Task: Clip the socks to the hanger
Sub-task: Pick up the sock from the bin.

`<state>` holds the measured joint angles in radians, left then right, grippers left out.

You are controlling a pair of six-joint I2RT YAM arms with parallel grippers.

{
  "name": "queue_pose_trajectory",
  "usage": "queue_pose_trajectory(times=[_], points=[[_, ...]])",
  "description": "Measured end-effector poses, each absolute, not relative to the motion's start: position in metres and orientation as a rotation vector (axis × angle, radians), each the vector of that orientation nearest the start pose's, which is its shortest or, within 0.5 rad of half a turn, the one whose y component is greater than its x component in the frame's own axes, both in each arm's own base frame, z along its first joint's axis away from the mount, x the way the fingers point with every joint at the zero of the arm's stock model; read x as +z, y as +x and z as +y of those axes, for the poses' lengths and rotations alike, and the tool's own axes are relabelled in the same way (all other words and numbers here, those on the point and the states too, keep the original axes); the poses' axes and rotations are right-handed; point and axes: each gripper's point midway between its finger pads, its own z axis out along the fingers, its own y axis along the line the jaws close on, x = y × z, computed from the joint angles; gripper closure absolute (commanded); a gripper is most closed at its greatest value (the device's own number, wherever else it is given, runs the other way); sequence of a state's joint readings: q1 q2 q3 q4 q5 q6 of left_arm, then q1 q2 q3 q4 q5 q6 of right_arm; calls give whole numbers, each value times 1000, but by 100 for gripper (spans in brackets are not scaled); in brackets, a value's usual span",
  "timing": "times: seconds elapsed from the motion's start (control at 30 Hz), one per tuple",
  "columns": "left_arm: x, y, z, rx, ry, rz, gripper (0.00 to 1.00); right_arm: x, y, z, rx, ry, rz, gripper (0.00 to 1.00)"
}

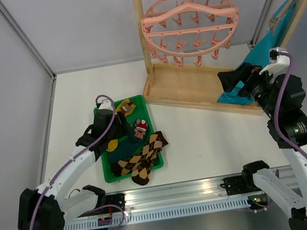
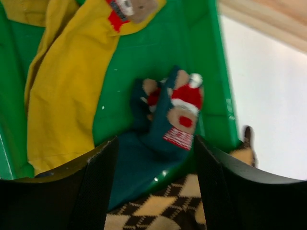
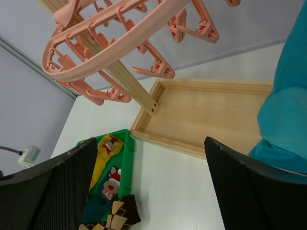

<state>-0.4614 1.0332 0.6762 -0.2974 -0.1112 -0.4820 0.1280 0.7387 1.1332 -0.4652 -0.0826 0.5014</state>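
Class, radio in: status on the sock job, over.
Left tool open over teal sock in tray. Right tool open, empty, near hanger. Hanger bare. Nothing blocking.

Grey walls [image 1: 70,23], wht table [image 1: 203,136], wooden rack [image 1: 196,88] rear-right.

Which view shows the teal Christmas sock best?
Left wrist: the teal Christmas sock sits close and centred, figure clear. Top external shows it small in the green tray; right wrist, tiny near the bottom edge.
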Motion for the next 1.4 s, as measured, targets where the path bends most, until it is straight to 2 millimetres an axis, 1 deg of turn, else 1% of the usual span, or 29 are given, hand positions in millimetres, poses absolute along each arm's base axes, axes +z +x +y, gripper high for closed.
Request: queue_pose_trajectory(times=[0.07, 0.13, 0.23, 0.3, 0.47, 0.53, 0.63, 0.8, 0.93, 1.03, 1.1, 1.33, 1.4], points=[[110, 286, -135, -328, -95, 2295, 40, 384, 266, 69, 548, 247, 1653, 2], [93, 291, -134, -276, -100, 2343, 41, 381, 267, 69, 547, 249, 1658, 2], [81, 298, -137, -259, -93, 2370, 42, 377, 267, 69, 546, 251, 1666, 2], [81, 305, -141, -264, -80, 2364, 42, 375, 268, 69, 545, 251, 1668, 2], [89, 321, -154, -310, -36, 2323, 41, 369, 270, 70, 543, 253, 1679, 2], [88, 327, -159, -317, -18, 2323, 41, 368, 270, 69, 543, 253, 1679, 2], [82, 334, -165, -326, 1, 2343, 41, 367, 271, 70, 542, 253, 1682, 2], [71, 332, -169, -337, 18, 2379, 43, 367, 271, 69, 541, 253, 1682, 2], [70, 331, -172, -354, 34, 2385, 43, 367, 271, 69, 541, 253, 1682, 2], [70, 330, -174, -368, 44, 2390, 46, 367, 271, 69, 541, 253, 1681, 2], [67, 329, -175, -370, 48, 2397, 48, 367, 271, 69, 541, 253, 1682, 2], [61, 327, -177, -381, 58, 2419, 49, 367, 271, 69, 534, 248, 1683, 2], [60, 327, -177, -381, 59, 2422, 53, 367, 271, 68, 530, 248, 1683, 2]])
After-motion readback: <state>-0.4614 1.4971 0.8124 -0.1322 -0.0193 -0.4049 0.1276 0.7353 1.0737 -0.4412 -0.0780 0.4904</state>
